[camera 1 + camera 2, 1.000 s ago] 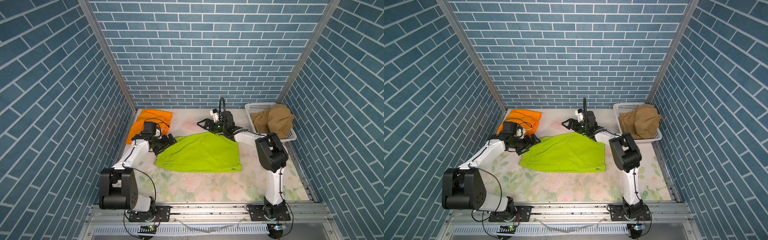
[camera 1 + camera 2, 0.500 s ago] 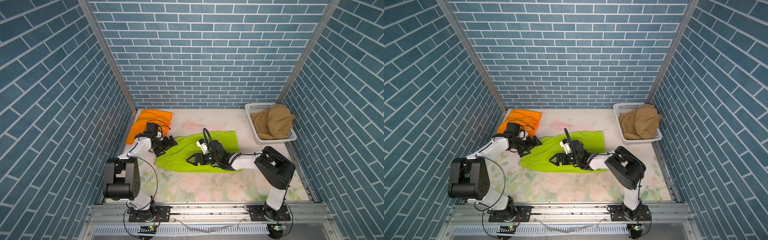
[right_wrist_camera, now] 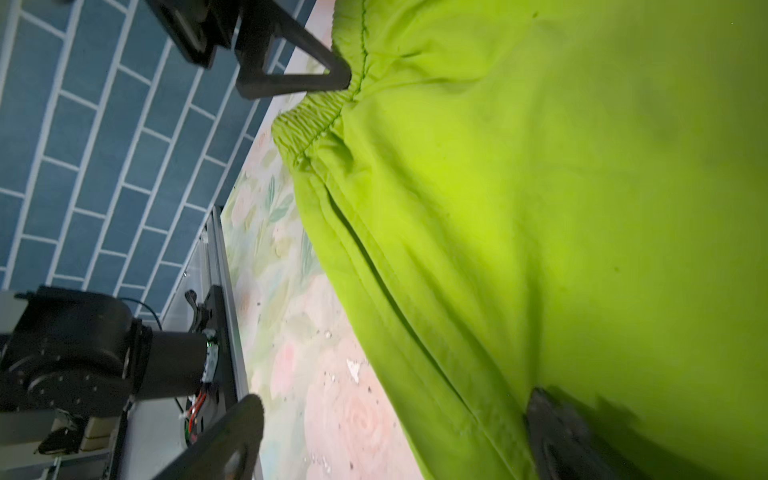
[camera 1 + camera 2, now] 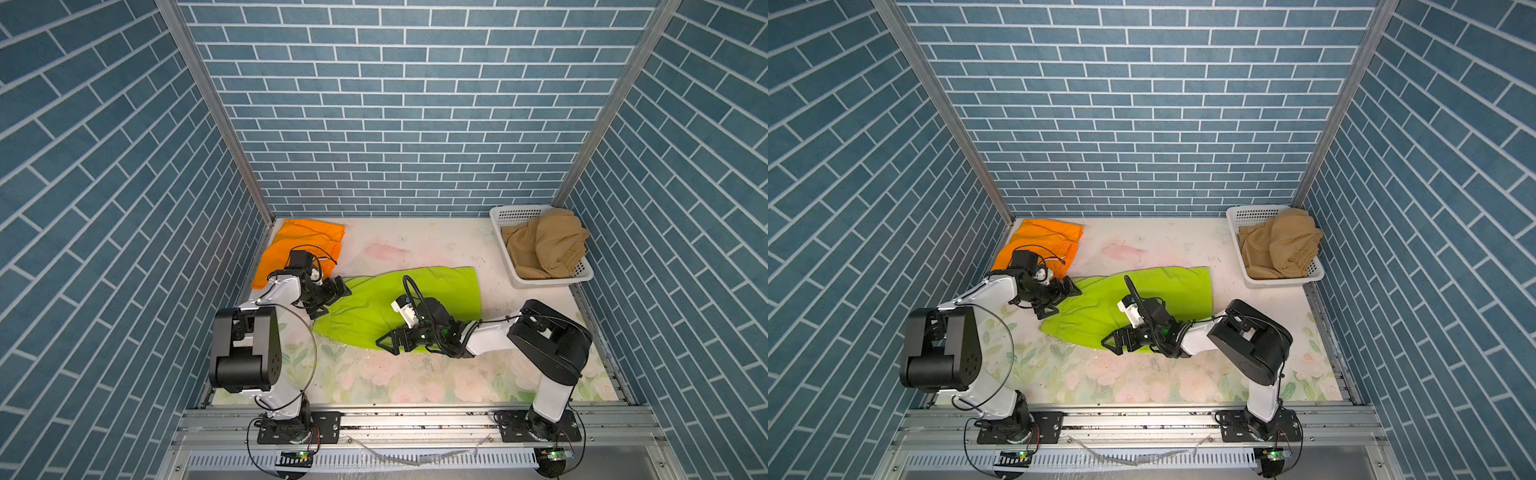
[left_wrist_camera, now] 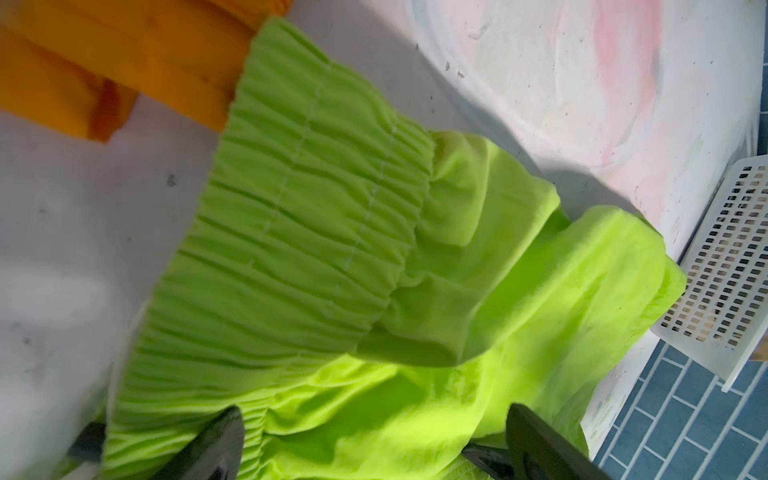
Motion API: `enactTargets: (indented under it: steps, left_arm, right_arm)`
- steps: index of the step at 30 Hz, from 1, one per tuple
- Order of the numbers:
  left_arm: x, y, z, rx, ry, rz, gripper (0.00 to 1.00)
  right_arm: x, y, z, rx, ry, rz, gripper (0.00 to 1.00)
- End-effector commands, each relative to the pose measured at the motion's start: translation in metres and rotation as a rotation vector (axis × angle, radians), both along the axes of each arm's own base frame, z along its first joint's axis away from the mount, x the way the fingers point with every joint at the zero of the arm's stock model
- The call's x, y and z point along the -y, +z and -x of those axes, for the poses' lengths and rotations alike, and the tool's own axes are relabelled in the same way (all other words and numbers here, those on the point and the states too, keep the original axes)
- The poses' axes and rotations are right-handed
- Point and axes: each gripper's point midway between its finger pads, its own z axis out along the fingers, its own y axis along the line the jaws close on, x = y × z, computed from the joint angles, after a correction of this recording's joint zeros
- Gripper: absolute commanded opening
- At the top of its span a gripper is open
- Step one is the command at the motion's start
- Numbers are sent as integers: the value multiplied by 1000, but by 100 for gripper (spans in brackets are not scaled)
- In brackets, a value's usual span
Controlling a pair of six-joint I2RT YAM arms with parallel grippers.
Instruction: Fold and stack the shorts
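Both top views are brightly and evenly lit from overhead and sharp throughout. The blue brick-patterned walls (image 4: 374, 124) splay outward toward the frame edges. The lime green cloth shorts (image 4: 440, 291) cast only faint shadows there. In the left wrist view a dark shadow edges the shorts. In the right wrist view the cloth nearest the lens is blurred and glaring.

Back centre: table (image 4: 419, 243) is lying bare between orange shorts (image 4: 307, 245) and basket (image 4: 548, 283).
Middle: lime shorts (image 4: 440, 286) are covering it.
Front: table is lying bare between left arm (image 4: 245, 345) and right arm (image 4: 548, 345).
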Motion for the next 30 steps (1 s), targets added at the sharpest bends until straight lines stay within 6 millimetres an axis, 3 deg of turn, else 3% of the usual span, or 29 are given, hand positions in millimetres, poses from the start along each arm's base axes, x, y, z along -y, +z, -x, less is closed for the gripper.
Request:
enactTargets:
  steps: [1, 5, 8, 12, 16, 22, 26, 30]
  left_arm:
    - [-4, -13, 3, -30, -9, -13, 100]
    - [-6, -18, 4, -45, -11, -21, 99]
    - [-7, -10, 3, -34, -21, -34, 100]
    - [-12, 28, -2, 50, -42, -78, 100]
    - [-36, 54, 0, 92, -57, -226, 100]
    - [-74, 36, 10, 21, -15, -344, 99]
    - [-83, 10, 22, -58, -37, -401, 95]
    - [-83, -1, 20, -94, -68, -402, 92]
  right_arm:
    - [44, -48, 27, -73, 7, 197, 99]
    - [58, -32, 31, -17, 18, 215, 99]
    - [72, -20, 24, 39, -2, 259, 99]
    - [104, 1, -10, 56, -143, 258, 99]
    - [148, 21, -53, 56, -336, 255, 99]
    - [200, 22, -87, 15, -477, 371, 98]
    - [214, 22, -101, -38, -528, 339, 99]
    - [225, 20, -108, -68, -566, 329, 99]
